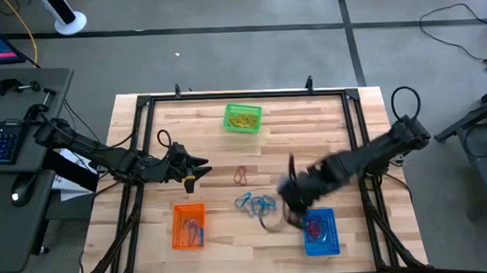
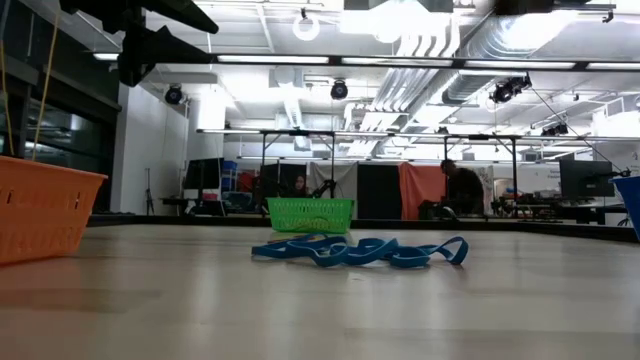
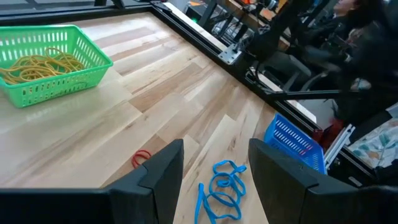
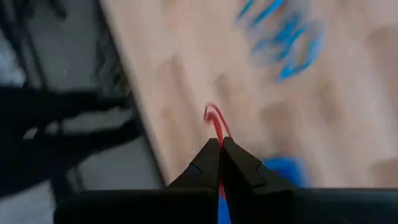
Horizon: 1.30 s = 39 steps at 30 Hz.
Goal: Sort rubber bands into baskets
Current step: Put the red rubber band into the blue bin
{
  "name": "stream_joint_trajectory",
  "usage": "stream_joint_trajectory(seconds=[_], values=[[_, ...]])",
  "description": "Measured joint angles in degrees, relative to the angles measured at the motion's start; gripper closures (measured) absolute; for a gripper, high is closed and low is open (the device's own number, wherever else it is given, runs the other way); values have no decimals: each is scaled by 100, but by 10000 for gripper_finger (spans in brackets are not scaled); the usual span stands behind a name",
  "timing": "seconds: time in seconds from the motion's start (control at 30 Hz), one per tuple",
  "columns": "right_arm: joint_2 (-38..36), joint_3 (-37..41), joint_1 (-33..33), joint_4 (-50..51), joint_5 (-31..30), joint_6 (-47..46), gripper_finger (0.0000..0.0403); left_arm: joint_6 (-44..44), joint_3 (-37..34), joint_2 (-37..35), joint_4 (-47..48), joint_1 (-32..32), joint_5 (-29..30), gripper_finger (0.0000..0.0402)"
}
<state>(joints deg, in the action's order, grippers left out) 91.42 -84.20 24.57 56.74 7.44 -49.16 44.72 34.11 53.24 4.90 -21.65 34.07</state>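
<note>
Three mesh baskets on your pale wooden worktop [image 1: 211, 146] already hold sorted bands.
Green plastic basket [image 1: 243, 118] has yellow; orange basket [image 1: 189, 226] and blue basket [image 1: 320, 231] some too. Blue loops [image 1: 256, 204] and a red loop [image 1: 242, 176] remain. Right tool [image 4: 221, 144] pinches a red rubber band [image 4: 214, 121]; left tool [image 3: 214, 165] gapes empty.

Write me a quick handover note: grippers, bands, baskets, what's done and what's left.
Right gripper: shut on a red rubber band, beside the blue basket.
Left gripper: open, empty, waiting left of table centre.
Done: yellow bands in the green basket; some bands in the orange basket and some red ones in the blue basket.
Left: blue bands and one red band loose on the table.
</note>
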Motion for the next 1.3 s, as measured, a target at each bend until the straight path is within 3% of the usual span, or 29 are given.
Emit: stream_joint_trajectory(seconds=[0.2,0.5,0.7,0.97,1.17,1.3], values=[[9,0,1031,119,81,-999,403,47,0,0,-16,0,2,227],[7,789,1386,728,-59,-2112,403,61,0,0,-43,0,11,227],[-6,1497,1398,608,624,-2127,403,117,0,0,-46,0,11,227],[-485,1574,1656,1200,868,-2044,403,119,0,2,-48,-2,13,227],[-668,1574,1586,1189,690,-1944,403,106,0,1,-43,0,54,227],[-667,1574,1385,373,279,-1799,403,106,0,0,-43,2,57,227]])
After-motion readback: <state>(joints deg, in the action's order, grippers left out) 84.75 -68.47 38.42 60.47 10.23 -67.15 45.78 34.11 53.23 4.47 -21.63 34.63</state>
